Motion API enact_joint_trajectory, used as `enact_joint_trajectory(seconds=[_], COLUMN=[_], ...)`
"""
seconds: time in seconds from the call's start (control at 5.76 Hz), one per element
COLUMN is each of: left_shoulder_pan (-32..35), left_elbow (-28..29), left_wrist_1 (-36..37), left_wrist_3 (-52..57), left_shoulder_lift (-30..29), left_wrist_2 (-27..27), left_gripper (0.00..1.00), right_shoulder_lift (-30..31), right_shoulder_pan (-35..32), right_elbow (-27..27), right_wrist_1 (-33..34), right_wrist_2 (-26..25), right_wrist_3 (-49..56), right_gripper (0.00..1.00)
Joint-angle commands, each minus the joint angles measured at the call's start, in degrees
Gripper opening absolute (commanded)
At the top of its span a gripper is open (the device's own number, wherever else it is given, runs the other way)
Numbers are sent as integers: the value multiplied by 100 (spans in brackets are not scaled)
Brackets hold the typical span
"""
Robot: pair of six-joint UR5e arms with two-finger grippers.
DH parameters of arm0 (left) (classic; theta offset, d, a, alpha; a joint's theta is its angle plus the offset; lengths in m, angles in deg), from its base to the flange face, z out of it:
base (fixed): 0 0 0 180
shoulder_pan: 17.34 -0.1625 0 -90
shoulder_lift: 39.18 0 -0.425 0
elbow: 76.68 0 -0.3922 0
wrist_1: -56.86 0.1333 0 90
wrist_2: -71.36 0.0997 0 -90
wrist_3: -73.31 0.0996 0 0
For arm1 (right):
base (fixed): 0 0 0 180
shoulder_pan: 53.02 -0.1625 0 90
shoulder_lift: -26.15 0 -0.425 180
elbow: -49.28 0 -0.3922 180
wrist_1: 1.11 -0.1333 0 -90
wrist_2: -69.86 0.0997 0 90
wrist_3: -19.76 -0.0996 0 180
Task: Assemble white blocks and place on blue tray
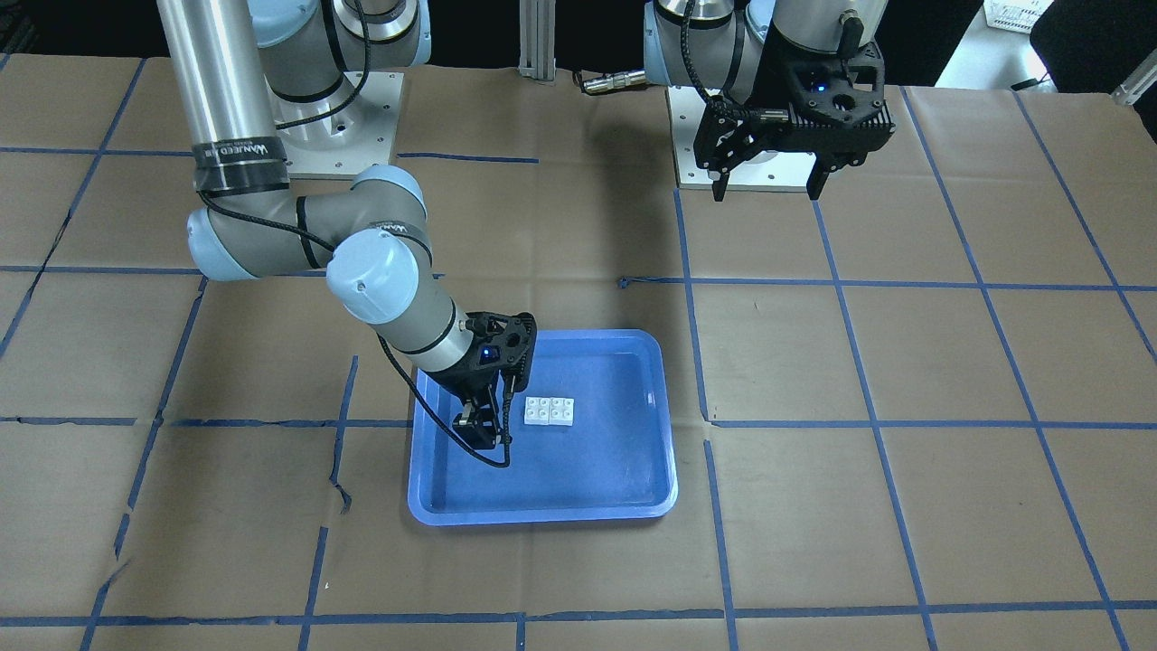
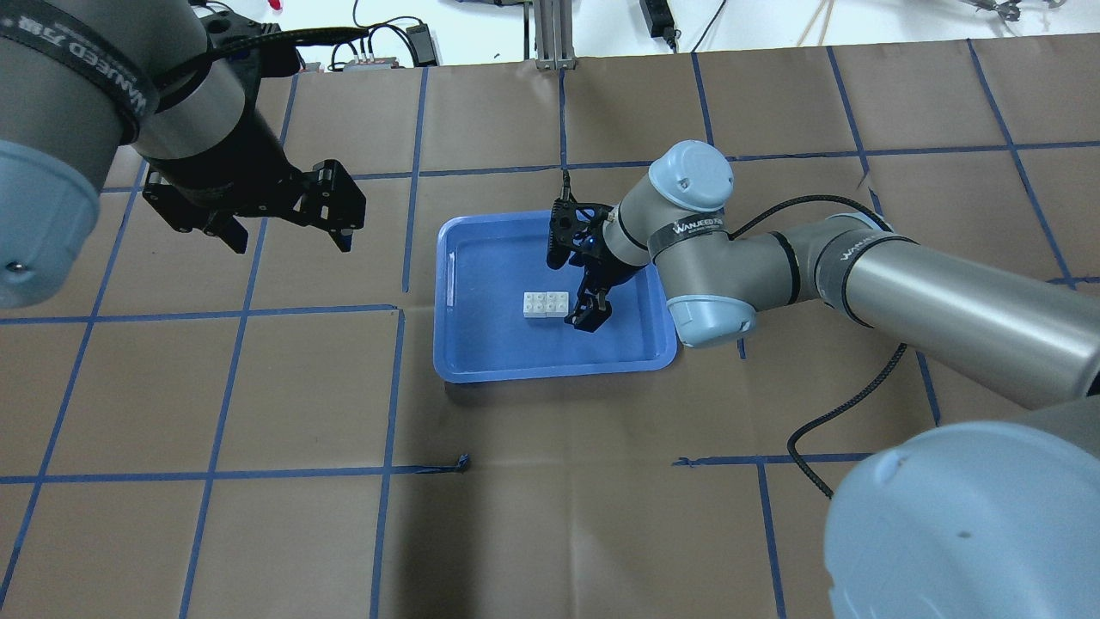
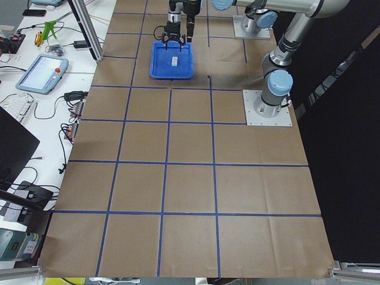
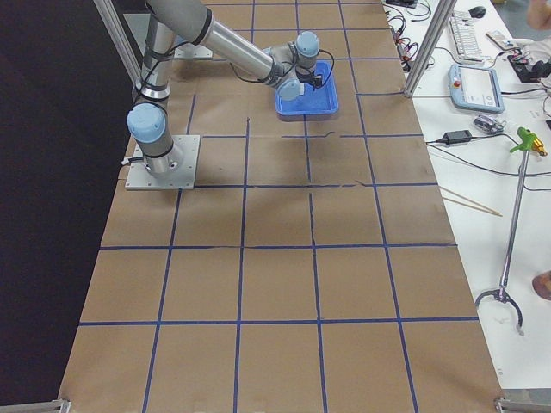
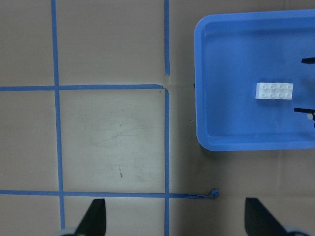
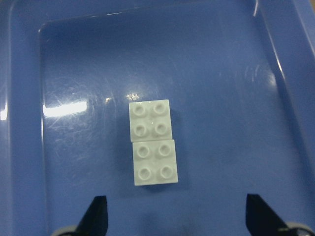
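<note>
White blocks (image 6: 152, 142): two square four-stud bricks, studs up, edge to edge in one short row. They lie flat on the floor of the blue tray (image 1: 542, 517), near its middle and clear of the rim.

Right hand (image 2: 587, 311): low over the tray, just beside the blocks on the robot's right side. Fingers spread, released, gripping nothing. In the right wrist view both fingertips (image 6: 96, 216) sit at the bottom edge, and the row lies ahead of the gap between them.

Left hand (image 1: 768, 185): raised well apart from the tray, over bare tabletop (image 1: 904, 362) on the robot's left side. Fingers spread wide, empty.

Tabletop is covered in brown paper, gridded with blue tape.
</note>
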Motion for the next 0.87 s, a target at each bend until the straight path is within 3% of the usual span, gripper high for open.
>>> enact_joint_trajectory(seconds=[0.0,0.35,0.69], left_shoulder_pan=[12,12,3], left_elbow=[-10,-28,-28], left_wrist_1=[12,-5,-5], left_wrist_3=[5,5,5], left_shoulder_lift=[-11,-11,-2], left_wrist_2=[-4,4,4], left_gripper=[99,99,99], right_shoulder_lift=[432,696,1161], right_shoulder_pan=[172,268,610], right_elbow=[-918,-1720,-2013], right_wrist_1=[-1854,-3010,-3985], right_wrist_2=[-586,-1139,-1563], right_wrist_3=[-1180,-3103,-5211], right_gripper=[100,100,100])
